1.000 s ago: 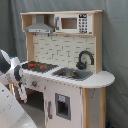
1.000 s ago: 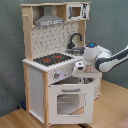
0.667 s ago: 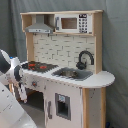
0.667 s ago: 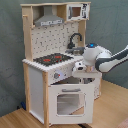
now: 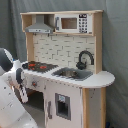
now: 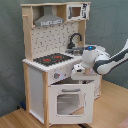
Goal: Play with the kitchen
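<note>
The kitchen (image 5: 65,50) (image 6: 45,75) is a tall white and light-wood toy unit, seen in both exterior views. It has a black stovetop (image 5: 40,65) (image 6: 52,59) with red rings, a black faucet (image 5: 85,57) (image 6: 75,39) over the sink (image 5: 72,73), a grey hood (image 6: 49,20) and a small microwave (image 5: 70,23). The windowed oven door (image 6: 67,102) is in the lower front. My white arm comes in from the second exterior view's right. My gripper (image 6: 79,74) (image 5: 22,92) is at the counter's front edge by the stove, just above the oven door.
A grey curtain (image 5: 115,50) hangs behind the kitchen. The unit stands on a wooden floor (image 6: 112,107). My arm's bulky white links (image 5: 10,107) fill the first exterior view's lower left, close to the kitchen's stove end.
</note>
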